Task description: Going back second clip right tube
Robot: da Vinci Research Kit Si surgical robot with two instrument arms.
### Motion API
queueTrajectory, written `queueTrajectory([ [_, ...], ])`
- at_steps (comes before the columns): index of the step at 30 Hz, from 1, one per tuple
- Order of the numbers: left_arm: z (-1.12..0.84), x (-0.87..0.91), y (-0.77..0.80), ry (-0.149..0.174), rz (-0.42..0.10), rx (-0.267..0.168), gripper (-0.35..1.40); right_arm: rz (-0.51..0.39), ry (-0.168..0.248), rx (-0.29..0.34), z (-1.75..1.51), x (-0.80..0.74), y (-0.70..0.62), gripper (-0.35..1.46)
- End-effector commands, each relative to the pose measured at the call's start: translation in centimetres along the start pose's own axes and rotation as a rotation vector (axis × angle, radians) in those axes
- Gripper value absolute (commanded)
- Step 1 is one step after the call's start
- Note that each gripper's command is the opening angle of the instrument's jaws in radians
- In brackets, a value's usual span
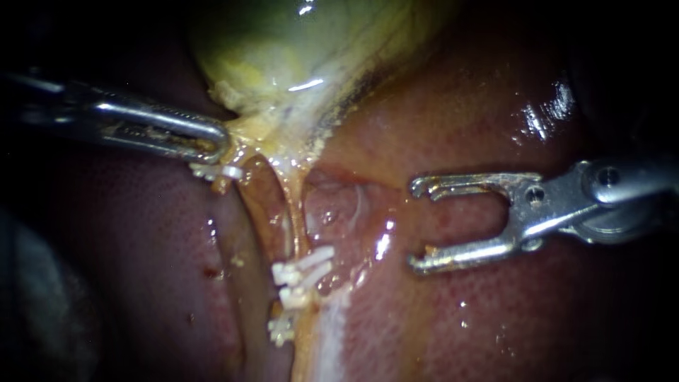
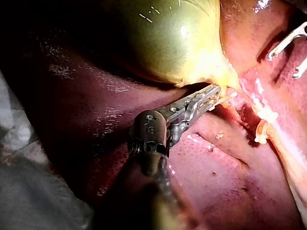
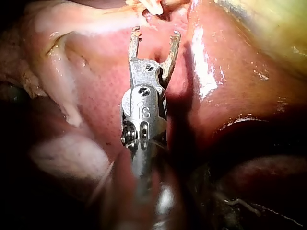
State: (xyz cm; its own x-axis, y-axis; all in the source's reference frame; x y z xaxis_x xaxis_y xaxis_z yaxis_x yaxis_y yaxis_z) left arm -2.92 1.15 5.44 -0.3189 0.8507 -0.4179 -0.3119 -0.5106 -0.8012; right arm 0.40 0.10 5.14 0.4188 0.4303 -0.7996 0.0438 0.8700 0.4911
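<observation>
My right instrument [image 1: 417, 226] hangs just right of the clips [image 1: 303, 272] on the right tube [image 1: 295, 212], jaws wide open and empty. My left instrument [image 1: 214, 141] seems clamped on the gallbladder [image 1: 283, 49] above them.

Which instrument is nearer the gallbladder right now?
Left. The left instrument grips the gallbladder at its lower end, jaws shut on it. The right instrument hangs open over the liver, apart from the gallbladder.
</observation>
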Motion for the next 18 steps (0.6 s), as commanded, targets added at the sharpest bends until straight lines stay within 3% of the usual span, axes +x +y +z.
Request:
queueTrajectory([
  [1, 0.04, -0.01, -0.02, 0.002, 0.002, 0.007, -0.35, 0.000, 0.001, 0.000, 0.00, 0.00, 0.00, 0.50],
  [9, 0.32, -0.04, -0.12, -0.002, 0.006, 0.000, -0.35, 0.000, 0.001, 0.001, -0.01, -0.01, -0.01, 0.50],
  [18, 0.38, -0.07, -0.13, -0.004, 0.008, -0.002, -0.35, -0.001, 0.001, 0.002, -0.03, -0.01, -0.01, 0.50],
])
